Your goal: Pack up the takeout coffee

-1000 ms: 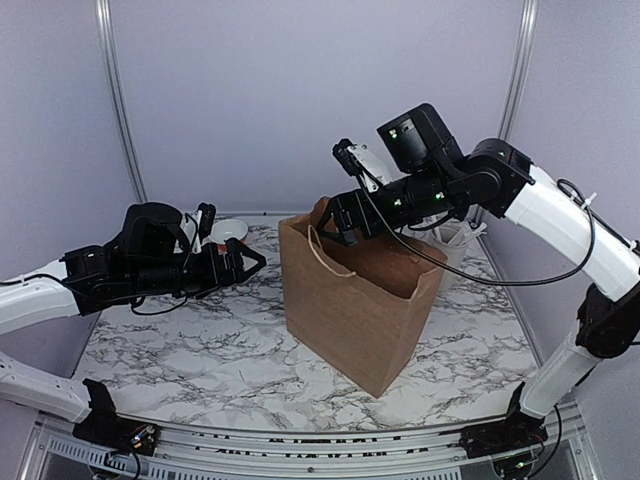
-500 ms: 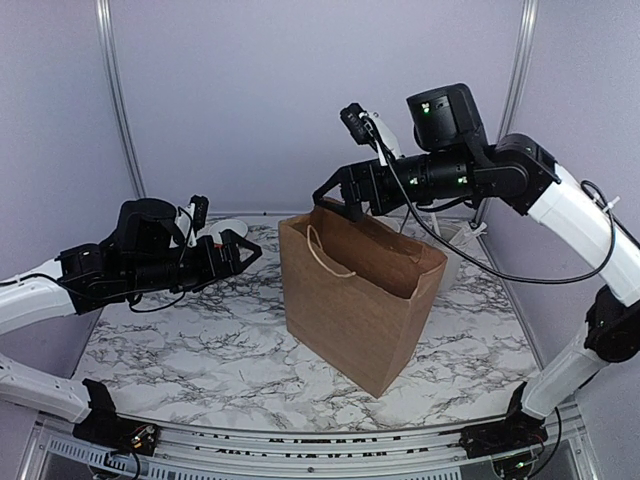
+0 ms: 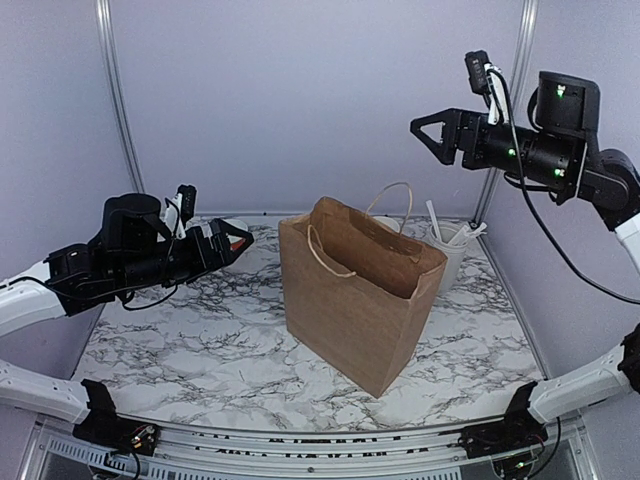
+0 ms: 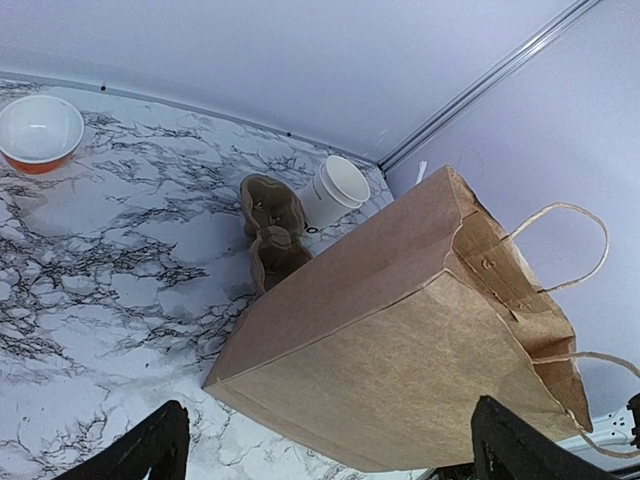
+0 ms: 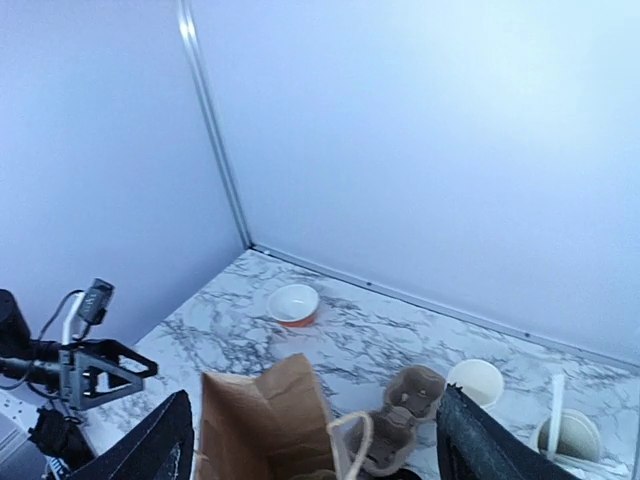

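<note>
Room for moving lies mostly in the lower half of the overhead view; a wide stretch of the table (image 3: 190, 345) shows between the paper bag (image 3: 350, 300) at the centre and the left edge of the frame, and a narrower one at the lower right. Table ends at a metal rail (image 3: 300, 440) along the bottom of the frame; at the back it meets pale lilac walls (image 3: 300, 100), with thin aluminium posts (image 3: 120, 110) in the corners.

Left gripper (image 3: 238, 242) hangs low over the table at centre left, its jaws spread wide with nothing between them; right gripper (image 3: 420, 135) is high in the upper right, well above the bag, jaws also apart and holding nothing.

The bag is of stiff brown kraft paper, upright, mouth open, with a twine loop handle (image 3: 390, 184); part of its inside is in view. The takeout coffee appears in both wrist views, beyond the bag.

Beyond the bag, in the left wrist view, lies a moulded pulp cup carrier (image 4: 272, 232); just beside it stands the coffee, a plain white cup (image 4: 340, 188) with a round white top; at the upper left sits a small white bowl (image 4: 40, 128) with an orange-red band. Right of the bag in the overhead view stands a white cup of white utensils (image 3: 447, 255). Table surface is smooth, white with grey veins.
</note>
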